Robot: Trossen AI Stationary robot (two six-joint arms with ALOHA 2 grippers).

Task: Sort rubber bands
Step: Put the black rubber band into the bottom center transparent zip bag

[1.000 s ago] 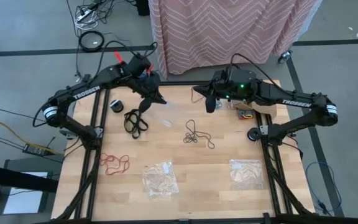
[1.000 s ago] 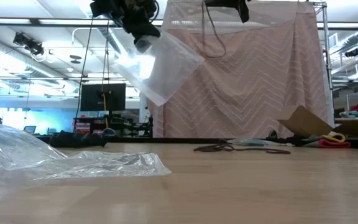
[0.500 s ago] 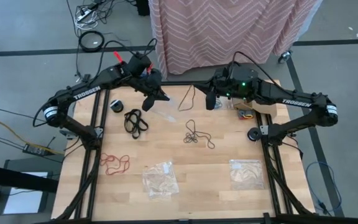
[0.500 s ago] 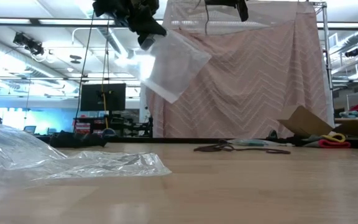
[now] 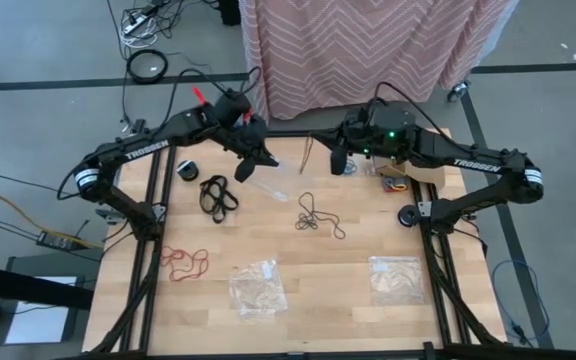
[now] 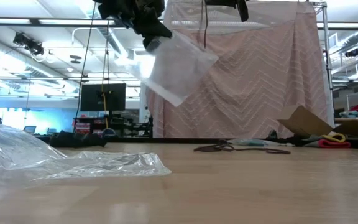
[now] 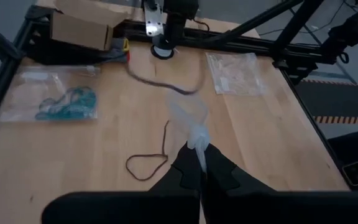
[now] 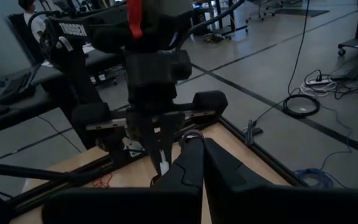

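left gripper (image 5: pixel 251 160): raised over far-left tabletop (image 5: pixel 298 290), pinched tight on a clear plastic bag (image 6: pixel 178 67) hanging from it
right gripper (image 5: pixel 337 166): raised over far middle, clamped on a thin dark rubber band (image 5: pixel 309 152) dangling beside the bag
black bands (image 5: pixel 218 194): on tabletop below left gripper
brown bands (image 5: pixel 317 214): mid-tabletop, below both grippers
red bands (image 5: pixel 185 262): near-left, well apart

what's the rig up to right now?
Both arms are raised over the table's far edge, facing each other. The left gripper is shut on a clear plastic bag, held up in the air. The right gripper is shut on a dark brown rubber band hanging beside the bag. Black, red and more brown bands lie on the table.
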